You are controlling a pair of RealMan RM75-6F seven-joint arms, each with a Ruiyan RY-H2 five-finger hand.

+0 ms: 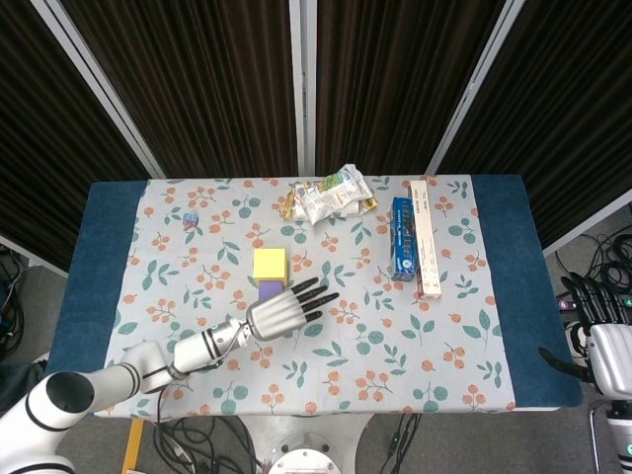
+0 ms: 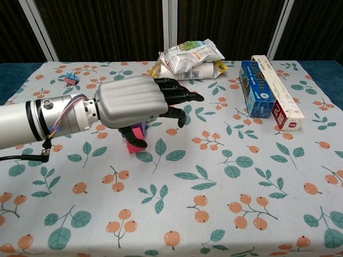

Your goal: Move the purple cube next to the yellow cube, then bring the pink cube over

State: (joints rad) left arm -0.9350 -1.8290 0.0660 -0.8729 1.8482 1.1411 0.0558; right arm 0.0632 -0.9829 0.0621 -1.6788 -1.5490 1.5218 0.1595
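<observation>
Step in hand, by judgement: pink-cube leg of the task. Purple cube (image 1: 269, 289) already flush against yellow cube (image 1: 270, 264) on its near side, both just beyond the left hand (image 1: 286, 311), partly tucked under its knuckles in head view. Pink cube (image 2: 134, 142) directly beneath the palm in chest view, only a corner and lower face showing below the thumb; hidden in head view. Contact between thumb and pink cube unclear — cannot tell whether touching or just above.

Left hand pose: palm down, forearm coming in low from the robot's left, fingers (image 2: 179, 96) stretched forward and spread apart, thumb hooked down over the pink cube. Nothing clamped; holding nothing as far as visible.

Right hand (image 1: 602, 341) parked off the table edge, far right, well apart from the cubes; fingers extended upward, nothing in them.

Next move, as a guess: either lower and close on the pink cube, or, if pink already sits close enough to the purple/yellow pair, pull back clear. Needs care not to knock the purple cube away from the yellow one with those spread fingers.
</observation>
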